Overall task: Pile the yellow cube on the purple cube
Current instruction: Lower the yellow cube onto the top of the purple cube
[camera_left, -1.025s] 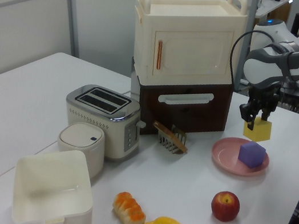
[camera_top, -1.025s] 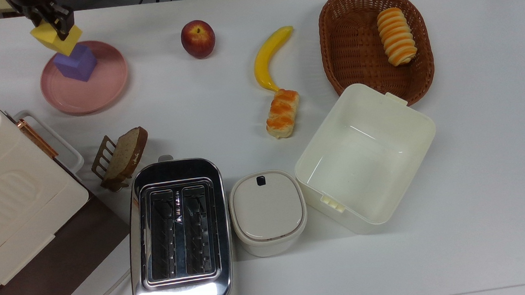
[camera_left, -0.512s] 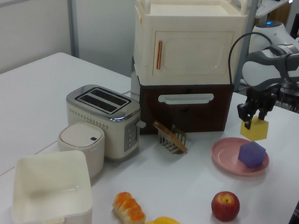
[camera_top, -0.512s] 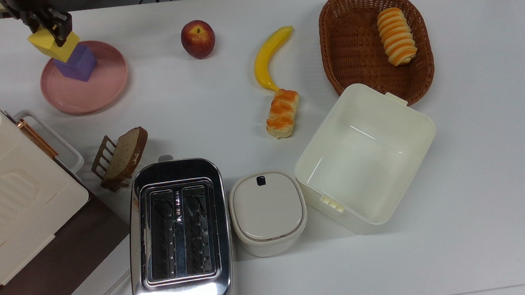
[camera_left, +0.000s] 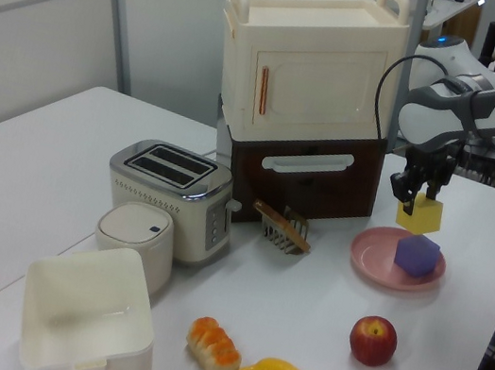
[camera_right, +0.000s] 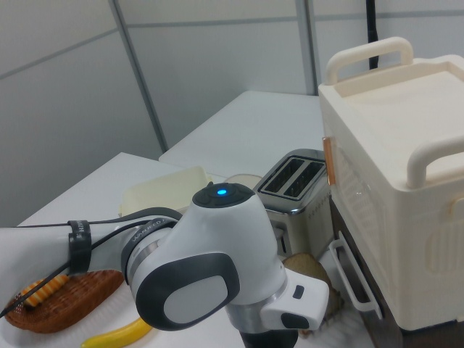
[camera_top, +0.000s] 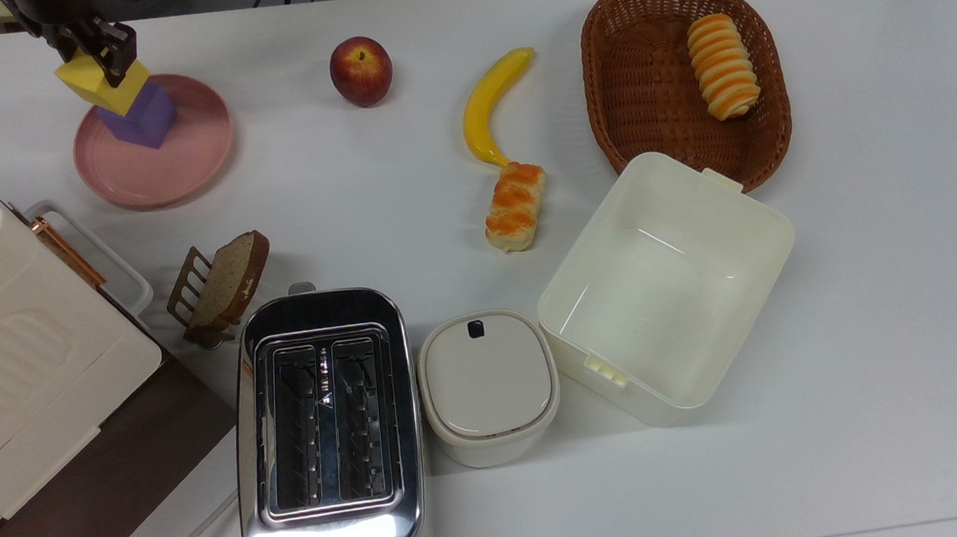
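The fingers (camera_top: 96,53) grip the yellow cube (camera_top: 101,83), held just above the purple cube (camera_top: 141,122) at the pink plate's (camera_top: 180,160) eleven o'clock. Pickup looks done; lowering and release remain.

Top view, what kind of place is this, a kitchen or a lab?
Most likely a robotics lab dressed as a kitchen: a white table with a toaster, toy-like cabinet and the gripper holding the yellow cube.
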Robot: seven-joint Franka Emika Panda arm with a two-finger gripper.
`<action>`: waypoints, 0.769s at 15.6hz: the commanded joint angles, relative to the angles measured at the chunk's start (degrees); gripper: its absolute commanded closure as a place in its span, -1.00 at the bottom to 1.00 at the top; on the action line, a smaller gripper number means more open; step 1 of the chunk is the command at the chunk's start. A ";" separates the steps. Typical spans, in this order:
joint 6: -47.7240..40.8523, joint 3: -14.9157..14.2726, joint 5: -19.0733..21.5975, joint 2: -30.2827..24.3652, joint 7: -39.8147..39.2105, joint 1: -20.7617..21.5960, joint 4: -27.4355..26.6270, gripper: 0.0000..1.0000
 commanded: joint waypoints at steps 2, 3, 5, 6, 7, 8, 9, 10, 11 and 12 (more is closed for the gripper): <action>-0.84 0.10 -1.13 -1.32 0.43 0.34 -1.14 0.78; -1.19 0.02 -1.13 -1.15 0.43 0.34 -1.05 0.79; -0.93 0.19 -1.13 -1.23 0.43 0.34 -1.14 0.79; -0.84 0.19 -1.13 -1.23 0.86 0.42 -1.31 0.79; -0.58 0.19 -1.13 -1.41 1.04 0.51 -1.66 0.79; -0.49 0.19 -1.22 -1.76 1.04 0.60 -2.36 0.79; 0.38 0.19 -1.22 -2.02 1.22 1.03 -3.50 0.79; 1.26 0.10 -1.22 -1.94 1.57 1.73 -4.12 0.79; 1.88 0.10 -1.39 -1.94 1.75 2.26 -4.47 0.79; 2.40 0.02 -1.66 -2.11 1.92 2.36 -5.35 0.79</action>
